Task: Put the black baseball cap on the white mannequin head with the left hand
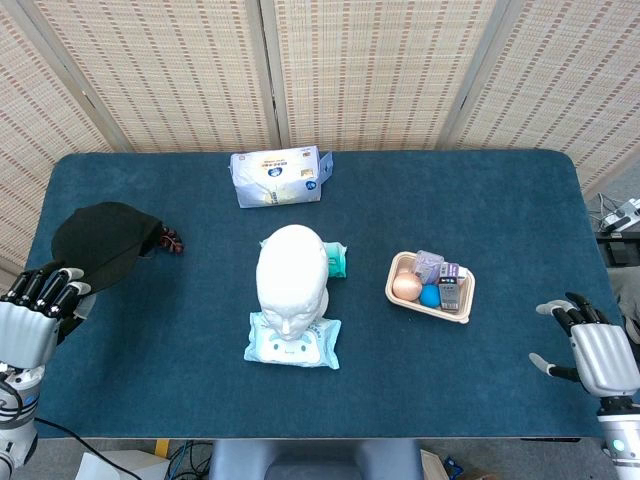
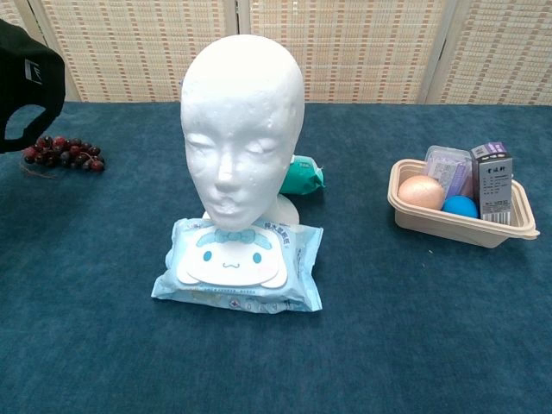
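The black baseball cap (image 1: 103, 240) hangs above the table's left side, with its near edge held in my left hand (image 1: 30, 318). In the chest view only the cap (image 2: 26, 82) shows, raised at the top left; the hand itself is out of frame. The white mannequin head (image 1: 290, 272) stands upright at the table's middle, bare, facing the front edge (image 2: 241, 129). The cap is well to the left of it. My right hand (image 1: 598, 352) hovers at the front right edge, fingers apart, holding nothing.
A blue wet-wipes pack (image 2: 240, 263) lies at the mannequin's base, a teal packet (image 2: 302, 175) behind it. Dark grapes (image 2: 62, 153) lie below the cap. A beige tray (image 2: 440, 222) of small items sits to the right. A tissue pack (image 1: 280, 176) lies at the back.
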Controlling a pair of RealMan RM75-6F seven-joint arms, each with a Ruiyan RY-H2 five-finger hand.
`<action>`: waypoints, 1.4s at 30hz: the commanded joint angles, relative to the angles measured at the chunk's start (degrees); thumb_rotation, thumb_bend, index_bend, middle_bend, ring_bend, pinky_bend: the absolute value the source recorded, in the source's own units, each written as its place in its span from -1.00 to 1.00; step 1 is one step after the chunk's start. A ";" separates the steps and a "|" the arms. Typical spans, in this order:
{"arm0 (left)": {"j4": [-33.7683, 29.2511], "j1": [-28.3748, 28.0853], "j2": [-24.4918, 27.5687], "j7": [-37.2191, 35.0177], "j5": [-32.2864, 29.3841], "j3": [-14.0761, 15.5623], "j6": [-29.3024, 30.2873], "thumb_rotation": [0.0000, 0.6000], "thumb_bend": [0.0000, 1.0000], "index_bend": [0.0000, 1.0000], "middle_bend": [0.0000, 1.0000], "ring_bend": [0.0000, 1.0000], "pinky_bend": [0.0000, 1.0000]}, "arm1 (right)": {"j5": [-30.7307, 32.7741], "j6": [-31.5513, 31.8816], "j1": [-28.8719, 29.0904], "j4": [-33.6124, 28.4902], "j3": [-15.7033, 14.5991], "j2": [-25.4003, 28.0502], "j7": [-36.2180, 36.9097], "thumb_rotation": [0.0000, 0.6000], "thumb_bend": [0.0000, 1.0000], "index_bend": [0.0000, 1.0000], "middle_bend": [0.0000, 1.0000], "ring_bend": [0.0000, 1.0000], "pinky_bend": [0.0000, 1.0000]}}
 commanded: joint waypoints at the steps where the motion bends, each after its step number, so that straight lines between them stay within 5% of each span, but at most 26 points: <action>1: -0.37 -0.73 0.41 0.19 0.20 -0.28 0.32 1.00 -0.17 0.46 0.03 -0.28 0.03 | -0.01 0.01 -0.01 -0.02 0.00 0.00 0.02 1.00 -1.00 -0.35 -0.37 -0.69 -0.43; 25: -4.20 -5.64 2.16 1.99 2.75 -1.01 3.41 1.00 -0.16 0.46 0.05 -0.27 0.03 | 0.36 -0.04 -0.04 0.02 0.20 0.19 0.19 1.00 -1.00 -0.35 -0.37 -0.69 -0.43; 42: -5.34 -8.35 2.33 2.60 3.65 -0.73 0.38 1.00 -0.16 0.45 0.05 -0.27 0.05 | 0.46 0.17 -0.15 0.12 0.38 0.50 1.13 1.00 -1.00 -0.35 -0.37 -0.69 -0.43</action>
